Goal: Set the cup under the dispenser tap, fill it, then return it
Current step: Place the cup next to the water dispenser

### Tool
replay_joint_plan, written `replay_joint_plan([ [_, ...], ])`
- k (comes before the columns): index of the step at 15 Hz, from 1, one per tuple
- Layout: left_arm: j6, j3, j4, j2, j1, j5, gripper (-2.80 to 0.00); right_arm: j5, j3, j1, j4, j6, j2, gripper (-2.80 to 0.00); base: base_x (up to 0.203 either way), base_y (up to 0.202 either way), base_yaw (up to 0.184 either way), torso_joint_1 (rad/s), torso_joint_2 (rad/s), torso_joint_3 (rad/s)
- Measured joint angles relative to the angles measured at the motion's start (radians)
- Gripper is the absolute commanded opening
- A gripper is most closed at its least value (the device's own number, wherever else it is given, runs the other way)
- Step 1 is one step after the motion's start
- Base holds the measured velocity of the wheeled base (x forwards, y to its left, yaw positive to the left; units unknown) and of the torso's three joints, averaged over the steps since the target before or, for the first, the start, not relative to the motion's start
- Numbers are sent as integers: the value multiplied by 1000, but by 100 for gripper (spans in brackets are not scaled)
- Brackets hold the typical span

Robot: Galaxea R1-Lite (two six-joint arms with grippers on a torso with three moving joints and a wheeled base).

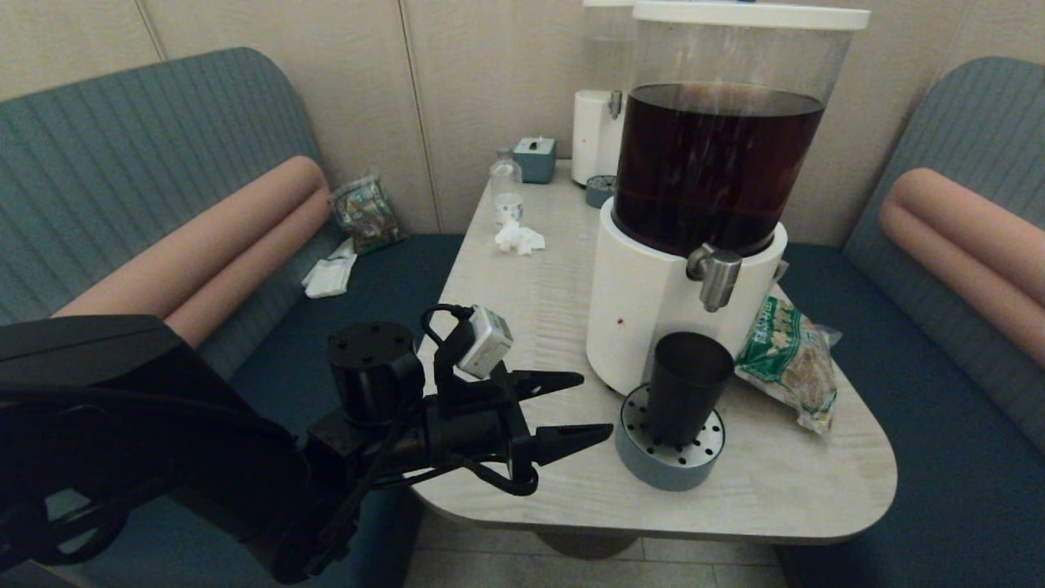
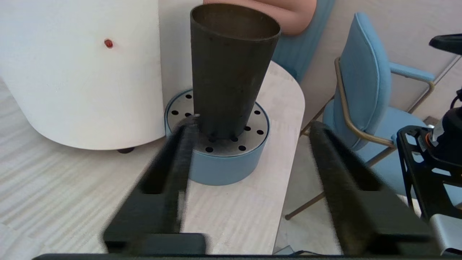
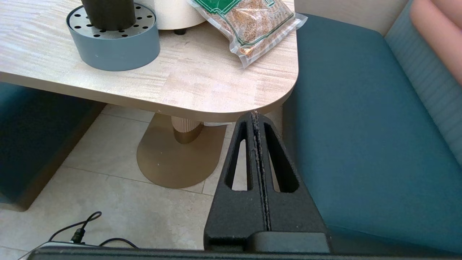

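Cup (image 1: 688,384) first: a small dark tumbler, plain and handleless, tapering toward its foot, standing upright on the round blue-grey drip tray (image 1: 645,457) with the perforated metal top. It sits directly below the dispenser tap (image 1: 715,276), a short silvery spout jutting from the white base (image 1: 637,302) of the big clear tank of dark brown liquid, with open air between spout and rim.

From the head view the left gripper (image 1: 596,406) hangs level over the near edge of the bench (image 1: 775,490), beside the tray, jaws spread apart and holding nothing, tips short of the cup. The left wrist view shows the cup's dull, faintly see-through wall and empty-looking mouth, plus a small red dot on the base. It also shows a light blue chair (image 2: 364,97) beyond the bench.

The right wrist view alone shows the right gripper (image 3: 255,115), jaws pressed together, parked below the bench corner over the floor. A green snack bag (image 1: 788,359) lies beside the dispenser.
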Motion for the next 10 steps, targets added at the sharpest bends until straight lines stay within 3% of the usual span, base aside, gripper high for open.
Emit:
replay_joint_plan([
  [10, 7, -93, 5, 73, -21, 3, 0, 0, 0, -1, 0, 0, 0, -280, 0, 0, 0, 0, 0, 0],
])
